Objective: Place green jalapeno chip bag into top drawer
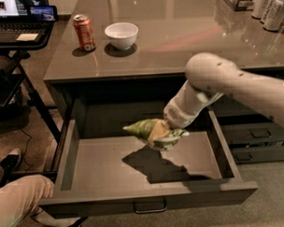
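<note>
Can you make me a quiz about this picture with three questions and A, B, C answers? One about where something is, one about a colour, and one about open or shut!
1. Where is the green chip bag?
A) on the ground
B) in the end effector, over the top drawer
C) on a chair

2. What colour is the soda can?
A) orange-red
B) blue
C) black

3. How is the top drawer?
A) shut
B) taken right out
C) pulled open

Answers:
1 B: the end effector reaches into the drawer space gripping the bag, and the bag's shadow falls on the drawer floor.
2 A: the can on the countertop is orange-red.
3 C: you can see its bare inside.
</note>
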